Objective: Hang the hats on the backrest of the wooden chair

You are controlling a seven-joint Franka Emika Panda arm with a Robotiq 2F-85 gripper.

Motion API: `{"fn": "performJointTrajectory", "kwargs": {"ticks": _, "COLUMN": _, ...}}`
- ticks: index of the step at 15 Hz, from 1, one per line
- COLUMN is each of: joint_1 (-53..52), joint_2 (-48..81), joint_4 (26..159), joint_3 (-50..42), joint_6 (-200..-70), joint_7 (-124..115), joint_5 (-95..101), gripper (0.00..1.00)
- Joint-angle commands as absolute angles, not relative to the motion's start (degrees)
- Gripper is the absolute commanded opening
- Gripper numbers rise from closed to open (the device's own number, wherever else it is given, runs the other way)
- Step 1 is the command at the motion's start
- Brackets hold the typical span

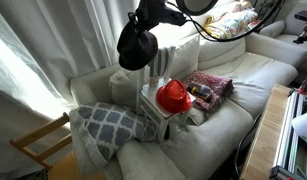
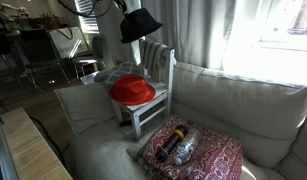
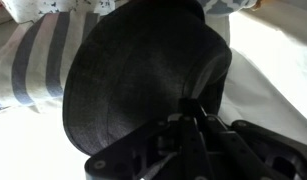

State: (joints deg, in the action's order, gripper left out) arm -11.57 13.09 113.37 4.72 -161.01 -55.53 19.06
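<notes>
My gripper point(image 3: 192, 108) is clamped on the crown of the black hat point(image 1: 136, 47), which hangs from that one pinch just above the backrest point(image 2: 159, 60) of the small white wooden chair point(image 2: 143, 108). The wrist view is almost filled by the hat's dark outer side, so I cannot see the whole top of the backrest from there, and that is my first worry: I would be lowering half blind and could set the crown down beside a corner post point(image 2: 174, 62) instead of over it. The hat looks soft and dangles loosely, so I judge that any quick move would swing it wide of the backrest. If it lands only on the top rail, I expect it to slide off behind the backrest into the gap against the sofa point(image 2: 243, 110). The chair stands on the sofa's cushions, not on a firm floor, so pressing or dragging against the backrest could tip it over. That would also spill the red hat point(image 2: 131, 90), which lies on the seat below and in front of the backrest and is not yet hung. Letting go too early, before the crown is seated, is the other likely failure.
</notes>
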Motion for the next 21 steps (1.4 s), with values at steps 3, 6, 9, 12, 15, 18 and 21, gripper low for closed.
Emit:
{"fn": "performJointTrajectory", "kwargs": {"ticks": 3, "joint_1": -12.9, "joint_2": 17.3, "joint_4": 112.0, "joint_3": 3.2, "joint_6": -159.0, "joint_7": -60.6, "joint_5": 21.3, "gripper": 0.01}}
{"fn": "performJointTrajectory", "kwargs": {"ticks": 6, "joint_1": -13.8, "joint_2": 18.4, "joint_4": 112.4, "joint_3": 2.9, "joint_6": -157.4, "joint_7": -61.8, "joint_5": 22.1, "gripper": 0.01}}
{"fn": "performJointTrajectory", "kwargs": {"ticks": 9, "joint_1": -17.2, "joint_2": 18.6, "joint_4": 112.4, "joint_3": -0.4, "joint_6": -152.5, "joint_7": -62.2, "joint_5": 22.0, "gripper": 0.29}}
{"fn": "performJointTrajectory", "kwargs": {"ticks": 12, "joint_1": -17.0, "joint_2": 17.7, "joint_4": 112.3, "joint_3": 0.7, "joint_6": -148.8, "joint_7": -60.7, "joint_5": 19.3, "gripper": 0.43}}
{"fn": "performJointTrajectory", "kwargs": {"ticks": 15, "joint_1": -17.0, "joint_2": 14.6, "joint_4": 112.9, "joint_3": 1.7, "joint_6": -145.6, "joint_7": -60.1, "joint_5": 18.2, "gripper": 0.67}}
{"fn": "performJointTrajectory", "kwargs": {"ticks": 18, "joint_1": -15.4, "joint_2": 9.5, "joint_4": 115.5, "joint_3": 2.5, "joint_6": -140.7, "joint_7": -57.5, "joint_5": 16.6, "gripper": 0.89}}
{"fn": "performJointTrajectory", "kwargs": {"ticks": 21, "joint_1": -13.1, "joint_2": 4.3, "joint_4": 117.8, "joint_3": 3.1, "joint_6": -132.3, "joint_7": -52.2, "joint_5": 12.8, "gripper": 1.0}}
